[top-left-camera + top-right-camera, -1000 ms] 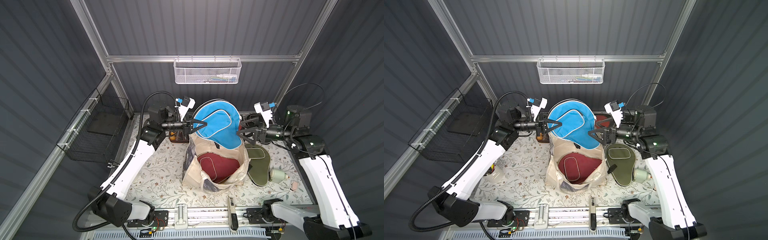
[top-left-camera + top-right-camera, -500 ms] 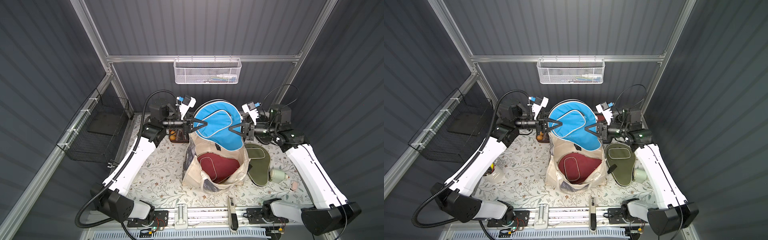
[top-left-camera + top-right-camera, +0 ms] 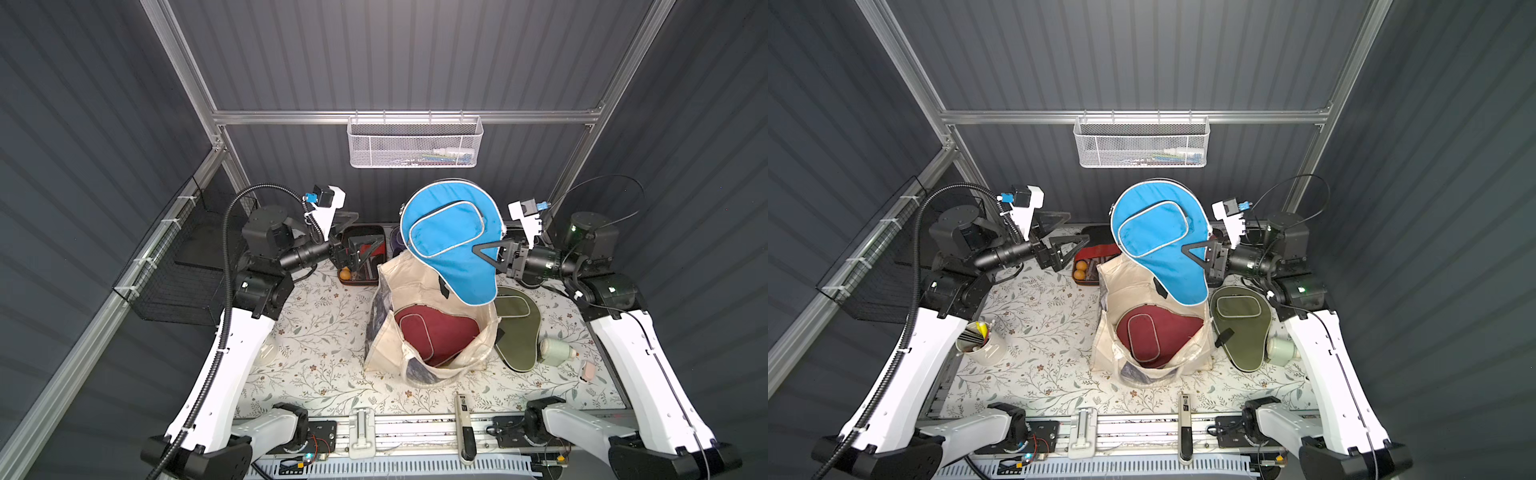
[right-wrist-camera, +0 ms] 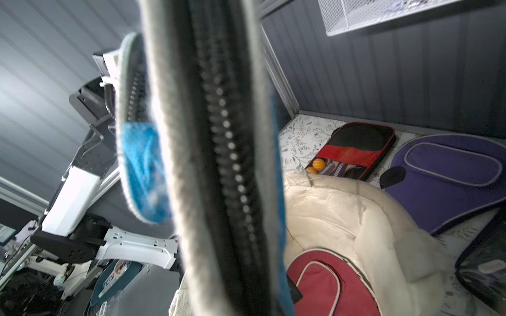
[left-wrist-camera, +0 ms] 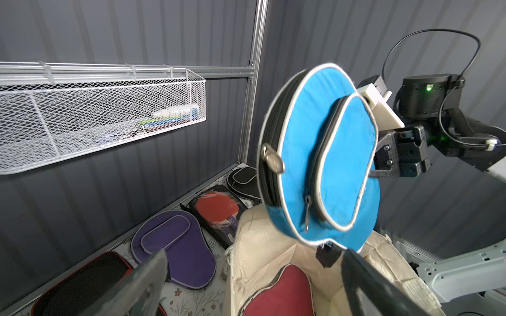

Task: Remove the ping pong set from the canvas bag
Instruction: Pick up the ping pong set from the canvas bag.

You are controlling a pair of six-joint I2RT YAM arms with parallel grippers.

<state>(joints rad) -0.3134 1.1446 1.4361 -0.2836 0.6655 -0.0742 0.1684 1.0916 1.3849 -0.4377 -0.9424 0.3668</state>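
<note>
Your right gripper (image 3: 478, 252), centre-right of frame, clamps the blue paddle case (image 3: 449, 232) above the canvas bag (image 3: 399, 286); your left gripper (image 3: 365, 232), centre-left, stands with its jaws apart.

The blue paddle case (image 3: 451, 241), grey-piped with a zip pocket on its face, hangs in the air above the canvas bag (image 3: 399, 276). Its head is up and its handle end down, and the right gripper (image 3: 476, 250) pinches it at one edge. The cream bag stands open on the floral counter (image 3: 324, 332) with a maroon case (image 3: 436, 332) lying inside. An olive case (image 3: 517, 328) lies flat just beside the bag. Behind the bag lie a purple case (image 5: 175, 240), a black case (image 5: 243, 177), a clear pack (image 5: 216, 210) showing a red paddle, and a red-and-black pack (image 4: 353, 153) with orange balls.
</note>
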